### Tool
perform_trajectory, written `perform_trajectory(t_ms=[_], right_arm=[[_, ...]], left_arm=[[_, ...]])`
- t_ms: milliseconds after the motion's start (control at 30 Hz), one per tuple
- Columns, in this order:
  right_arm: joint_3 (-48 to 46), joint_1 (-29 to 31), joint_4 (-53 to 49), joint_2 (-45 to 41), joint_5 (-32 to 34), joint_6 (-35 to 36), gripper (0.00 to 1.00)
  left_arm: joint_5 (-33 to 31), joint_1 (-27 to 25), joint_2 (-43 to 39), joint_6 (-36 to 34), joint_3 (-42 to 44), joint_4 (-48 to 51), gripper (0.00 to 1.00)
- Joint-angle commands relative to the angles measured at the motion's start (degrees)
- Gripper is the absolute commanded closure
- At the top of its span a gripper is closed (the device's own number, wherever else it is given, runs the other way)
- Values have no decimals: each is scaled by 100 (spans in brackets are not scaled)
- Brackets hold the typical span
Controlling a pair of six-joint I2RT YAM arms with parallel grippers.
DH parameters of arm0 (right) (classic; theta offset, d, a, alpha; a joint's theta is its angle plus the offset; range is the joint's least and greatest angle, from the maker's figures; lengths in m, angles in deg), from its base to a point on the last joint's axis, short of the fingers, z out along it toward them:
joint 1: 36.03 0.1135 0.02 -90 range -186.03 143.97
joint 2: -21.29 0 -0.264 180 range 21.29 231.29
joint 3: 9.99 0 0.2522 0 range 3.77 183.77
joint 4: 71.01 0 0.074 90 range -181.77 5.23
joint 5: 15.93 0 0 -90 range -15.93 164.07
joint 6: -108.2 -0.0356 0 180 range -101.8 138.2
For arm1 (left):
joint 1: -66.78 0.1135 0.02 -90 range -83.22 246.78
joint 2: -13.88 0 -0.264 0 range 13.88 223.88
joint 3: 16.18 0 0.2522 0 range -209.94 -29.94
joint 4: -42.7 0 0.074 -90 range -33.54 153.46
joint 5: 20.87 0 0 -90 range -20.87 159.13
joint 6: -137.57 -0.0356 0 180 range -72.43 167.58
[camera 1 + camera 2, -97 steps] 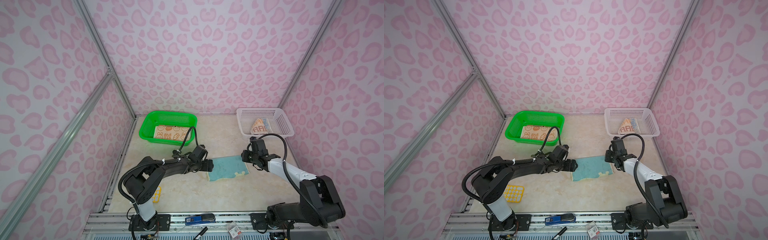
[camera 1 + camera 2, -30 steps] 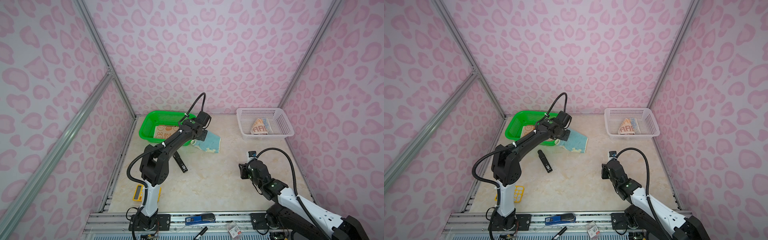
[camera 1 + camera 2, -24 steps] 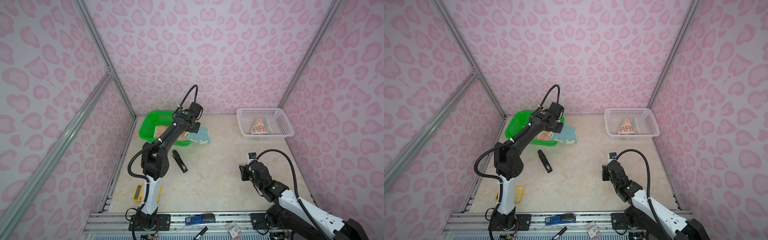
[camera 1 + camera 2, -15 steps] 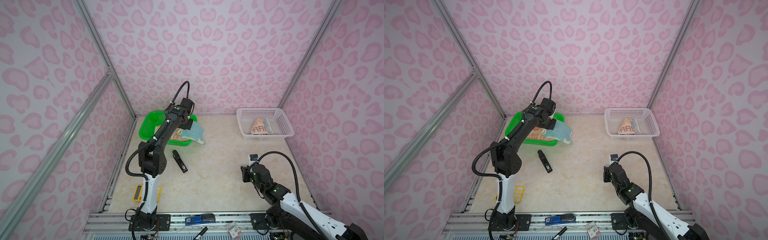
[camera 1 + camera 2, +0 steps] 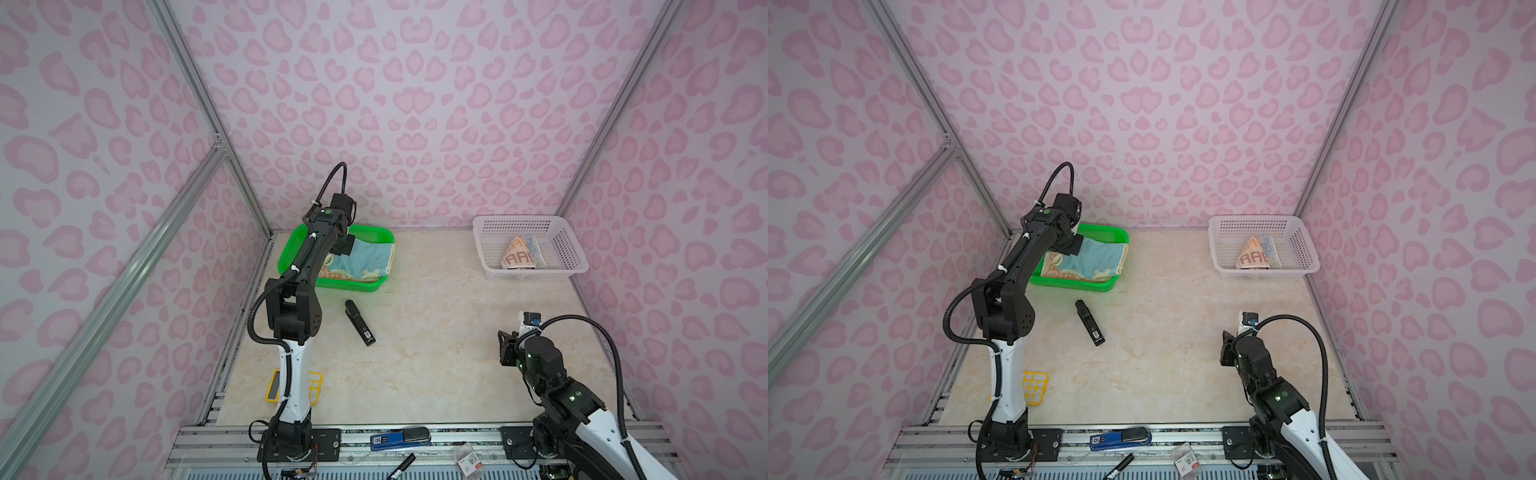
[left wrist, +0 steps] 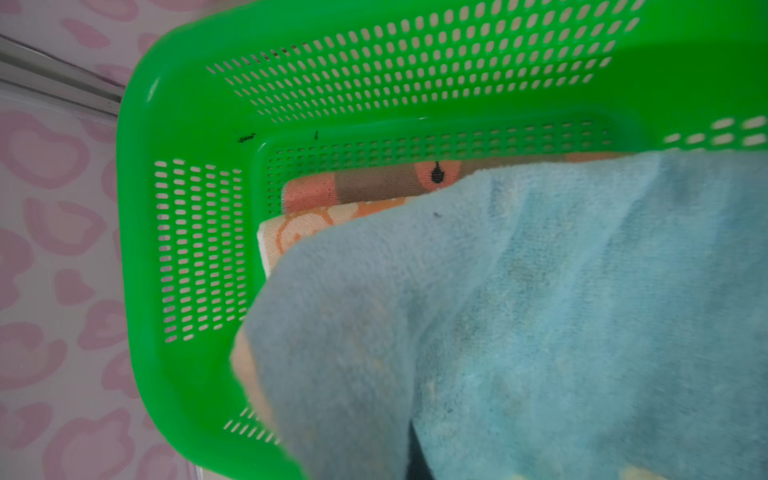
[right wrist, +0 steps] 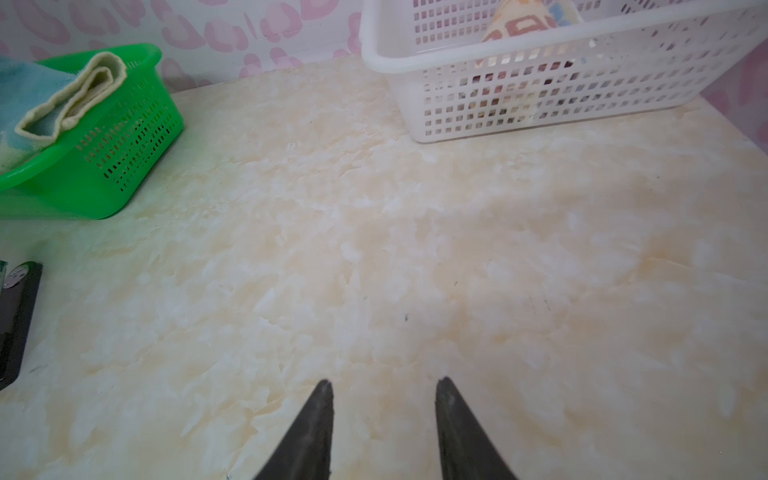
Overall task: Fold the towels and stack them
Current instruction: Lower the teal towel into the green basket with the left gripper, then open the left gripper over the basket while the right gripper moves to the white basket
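The left gripper [image 5: 344, 248] [image 5: 1073, 248] hangs over the back part of the green basket [image 5: 353, 287] [image 5: 1077, 286] [image 6: 187, 124] [image 7: 124, 166], its jaws pressed together on the light blue towel [image 5: 368, 261] [image 5: 1098, 261] [image 6: 540, 311] [image 7: 25, 87]. That towel is folded and spreads across the inside of the green basket. In the right wrist view its cream edge rests on the basket's rim on the side toward the white basket [image 5: 534, 272] [image 5: 1264, 275] [image 7: 540, 116].

Under it, inside the green basket, lies the beige towel with rabbit faces [image 6: 303, 228] [image 5: 1054, 266]. The left wrist view shows the rust-red towel [image 6: 316, 193] below that one, on the basket floor.

The cream "RAB" towel [image 5: 519, 255] [image 5: 1254, 255] [image 7: 523, 25] sits crumpled in the white basket, well apart from the green basket, along the same back wall.

A black handheld device [image 5: 359, 322] [image 5: 1090, 322] [image 7: 16, 316] lies on the desk [image 5: 436, 365] [image 5: 1163, 365] [image 7: 374, 249] just in front of the green basket.

The right gripper [image 5: 505, 349] [image 5: 1225, 353] [image 7: 384, 384] hovers above bare desk far from the green basket, toward the front; its jaws stand apart with nothing between them.
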Motion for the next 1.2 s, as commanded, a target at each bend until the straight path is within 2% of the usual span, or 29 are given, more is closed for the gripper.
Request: perform_trajectory(t_ms=[0,200,233,300,333,433,467,633,733,1033,1167], right_arm=[[58,-66,-372,-78,-106,-43,59],[217,-85,-267,259,-268,-19,59],[245,-88,-195,377,-326,-10,59],[300,-82,-69,610,-410,-2,58],[360,-79,2,748,-468,1,58],[505,-85,138,1132,-603,33,57],[569,-80,159,1257,-638,43,57],[815,-87,299,1827,-781,104,55],[963,-79,393,2193,-909,156,54],[1666,-78,434,3383,-1239,475,52],[1954,-68,425,3790,-1364,618,51]], left_arm=[[-303,85,152,-199,-84,-203,97],[-727,177,391,-403,-143,-291,97],[-818,180,429,-402,-148,-320,88],[-998,179,494,-394,-136,-366,51],[-1117,176,514,-384,-123,-395,37],[-1378,176,512,-362,-66,-482,7],[-1410,179,475,-362,-18,-531,0],[-1344,175,132,-216,211,-780,2],[-1026,178,-256,-70,481,-933,2],[522,140,-2156,611,2571,-2503,2],[700,115,-2656,740,3175,-2866,2]])
